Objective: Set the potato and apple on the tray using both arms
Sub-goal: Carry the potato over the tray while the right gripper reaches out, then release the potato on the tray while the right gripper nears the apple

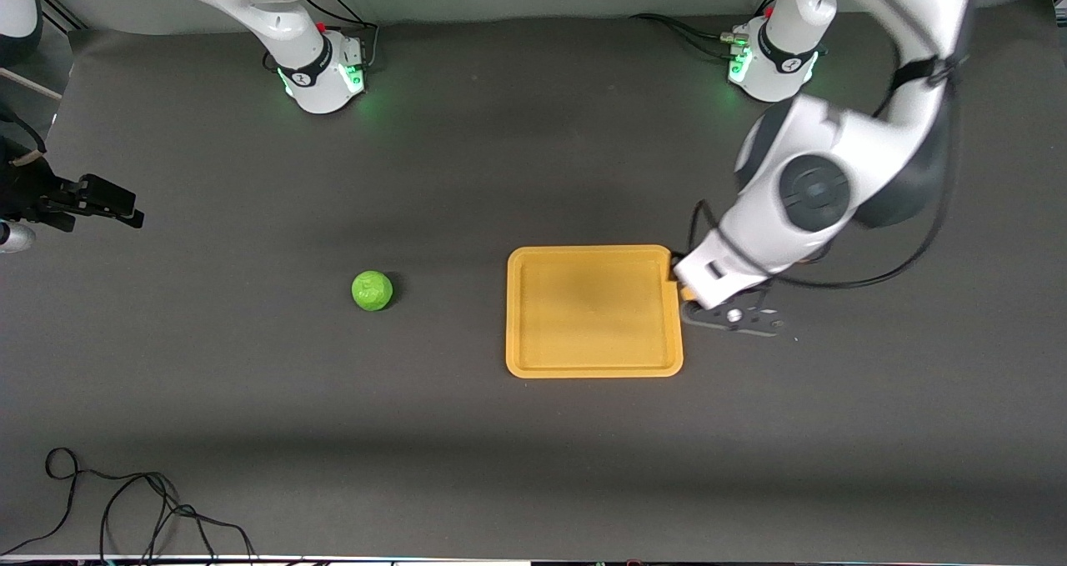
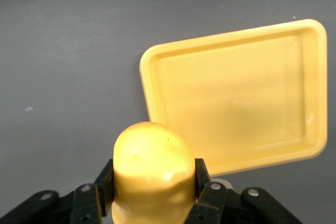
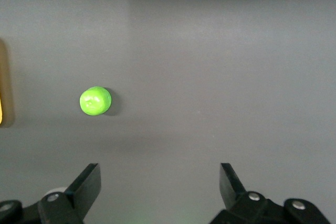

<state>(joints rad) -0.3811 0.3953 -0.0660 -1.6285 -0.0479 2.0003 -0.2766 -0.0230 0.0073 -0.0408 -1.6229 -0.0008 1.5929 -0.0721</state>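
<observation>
The left end effector (image 2: pixel 152 192) has its two black fingers (image 2: pixel 202 182) closed tight on the potato (image 2: pixel 152 163), which fills the space between them and stands clear of the tabletop (image 1: pixel 250 399). In the front view it (image 1: pixel 733 314) hangs just off the edge of the tray (image 1: pixel 593 368) that faces the left arm's end of the tabletop, over bare tabletop and not yet over the tray floor. So the step in hand looks like the carry of the potato to the tray. By my judgement the next move calls for a short shift across the rim toward the tray's middle, a drop in height, then a release low enough that the lumpy toy does not roll out over the low rim. The left arm reaches out from its base, elbow raised high and wrist bent down, so that its wrist is just beside the tray's corner nearest that base. The right end effector (image 3: pixel 157 192) is wide open and holds nothing; it shows at the edge of the front view at the right arm's end of the tabletop, and that arm seems to wait. The apple (image 1: pixel 372 290) lies on the tabletop well apart from the tray, toward the right arm's end, untouched, and the tray itself is bare.
</observation>
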